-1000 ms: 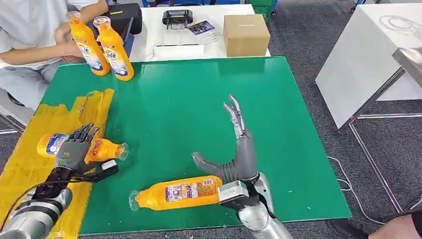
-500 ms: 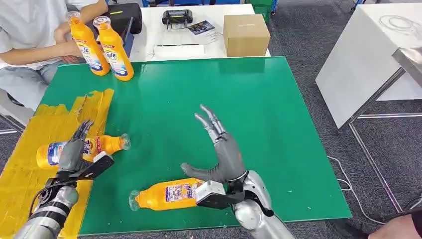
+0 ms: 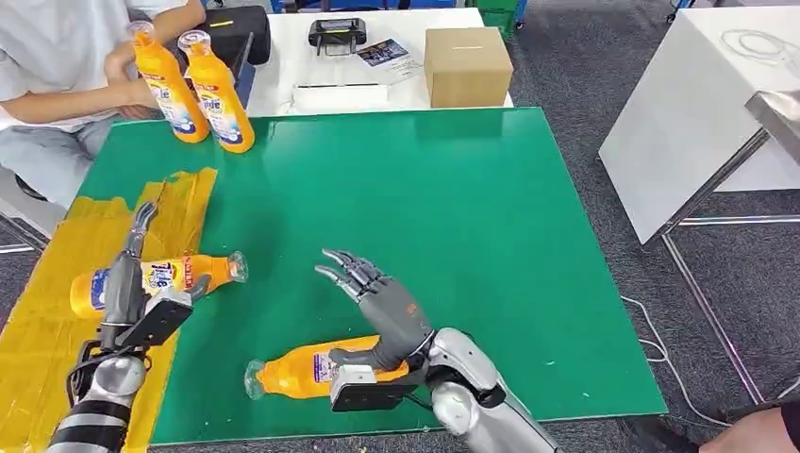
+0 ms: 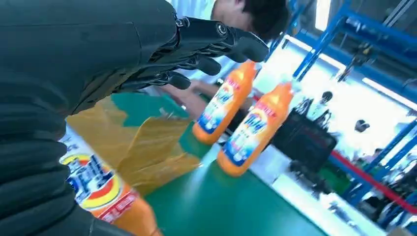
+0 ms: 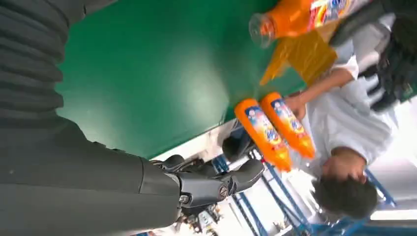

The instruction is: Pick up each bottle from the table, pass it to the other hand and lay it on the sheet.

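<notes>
Orange bottle (image 3: 316, 369) lies on green table (image 3: 528, 245), near front edge. Right hand (image 3: 382, 307) spread above it, holding nothing. Left hand (image 3: 127, 274) flat, empty, over second bottle (image 3: 156, 280) on yellow sheet (image 3: 47, 311). Looks smooth, round, may roll. Grab fat middle.

1. Your right hand (image 3: 382, 311) covers the base end of the near bottle (image 3: 297, 370); you cannot tell whether the thumb touches it.
2. Your left hand (image 3: 127, 283) hides the middle of the sheet bottle (image 3: 184, 275), and contact there is unclear.
3. The person (image 3: 57, 57) at 11 o'clock is cut off by the picture's edge.
4. Label print on the two upright bottles (image 3: 193, 90) is too small to read.
</notes>
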### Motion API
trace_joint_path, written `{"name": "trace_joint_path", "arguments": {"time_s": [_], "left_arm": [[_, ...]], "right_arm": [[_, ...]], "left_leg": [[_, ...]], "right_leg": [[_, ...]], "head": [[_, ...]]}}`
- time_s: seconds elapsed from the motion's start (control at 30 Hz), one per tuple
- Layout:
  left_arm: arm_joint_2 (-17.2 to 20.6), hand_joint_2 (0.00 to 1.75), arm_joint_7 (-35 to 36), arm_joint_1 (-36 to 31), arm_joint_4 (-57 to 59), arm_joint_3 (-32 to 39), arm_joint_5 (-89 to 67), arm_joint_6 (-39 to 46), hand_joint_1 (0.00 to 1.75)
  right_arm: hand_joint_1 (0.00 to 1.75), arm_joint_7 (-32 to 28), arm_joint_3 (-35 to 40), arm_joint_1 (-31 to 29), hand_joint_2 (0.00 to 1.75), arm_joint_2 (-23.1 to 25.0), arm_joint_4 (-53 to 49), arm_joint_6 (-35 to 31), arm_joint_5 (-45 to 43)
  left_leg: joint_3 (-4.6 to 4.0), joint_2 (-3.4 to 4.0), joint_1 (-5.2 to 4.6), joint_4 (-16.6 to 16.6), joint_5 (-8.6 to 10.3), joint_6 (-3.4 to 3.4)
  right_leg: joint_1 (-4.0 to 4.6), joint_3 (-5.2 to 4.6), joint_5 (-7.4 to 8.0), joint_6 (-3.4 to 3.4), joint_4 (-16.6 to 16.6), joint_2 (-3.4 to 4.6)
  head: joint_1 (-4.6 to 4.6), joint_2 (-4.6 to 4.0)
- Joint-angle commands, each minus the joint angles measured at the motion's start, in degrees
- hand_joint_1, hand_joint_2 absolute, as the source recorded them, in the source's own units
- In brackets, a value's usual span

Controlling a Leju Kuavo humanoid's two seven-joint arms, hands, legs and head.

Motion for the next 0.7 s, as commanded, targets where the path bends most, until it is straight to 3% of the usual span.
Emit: {"name": "trace_joint_path", "arguments": {"time_s": [0.03,0.23,0.7], "left_arm": [[-3.5,1.75,-1.9,0.2,-3.4,1.4,3.3,-2.0,0.00],[-5.2,1.75,-1.7,-1.7,-2.4,-2.1,3.5,-2.5,0.00],[-5.8,1.75,-1.3,-6.0,2.2,-6.3,4.0,-1.2,0.00]], "right_arm": [[0.00,1.1,8.6,-7.4,1.75,-1.5,13.6,4.0,1.3],[0.00,0.9,12.0,-10.1,1.75,0.7,20.8,5.8,0.7],[0.00,-2.7,16.3,-11.4,1.75,-1.2,20.5,10.4,-5.8]], "left_leg": [[0.22,0.07,0.03,0.0,-0.07,0.04],[0.29,-0.03,0.03,0.0,-0.08,0.04],[0.21,-0.14,0.02,0.0,-0.04,0.05]], "right_leg": [[0.05,0.26,-0.02,-0.03,-0.1,0.03],[0.06,0.36,-0.07,-0.06,-0.1,-0.09],[0.04,0.28,-0.07,-0.04,-0.1,-0.18]], "head": [[0.02,0.00],[-0.02,0.00],[0.02,0.00]]}}
